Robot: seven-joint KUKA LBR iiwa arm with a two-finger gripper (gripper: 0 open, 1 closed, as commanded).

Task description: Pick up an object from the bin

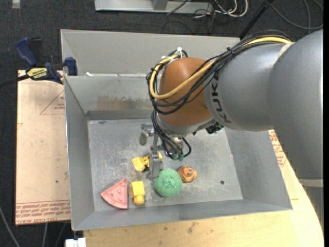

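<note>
Hovering over: the gripper [154, 163] hangs low above the front middle of the bin [108, 138], at the end of a grey arm [288, 86] that comes in from the right, with an orange cover [180, 94] and looped cables at its wrist.
Jaws: partly hidden under the wrist, so I cannot tell whether they are open or closed. Nothing can be seen held between them.
Nearest thing: a small yellow toy [140, 163], lying on the bin floor just beside the gripper's tip, on its left in the view. It may be touching the tip, but that is not clear.
Other things close by: a green ball [168, 183] just in front of the gripper, and a little orange piece [188, 174] beside the ball on the right.
Further off: a pink wedge [115, 194] and a yellow block [138, 192], side by side near the front wall.
How the yellow toy should handle: it looks like hard plastic, so probably light and stiff. Being so small, it could skid across the smooth metal floor if pushed from one side only.
Where to take hold: across its narrow middle, with the jaws coming straight down on either side of it.
How the green ball should handle: its rough surface suggests something soft or spongy that would squash a little. It is likely to roll away unless gripped across its widest part.
Risk: the things lie close together, so closing on one may nudge its neighbour.
</note>
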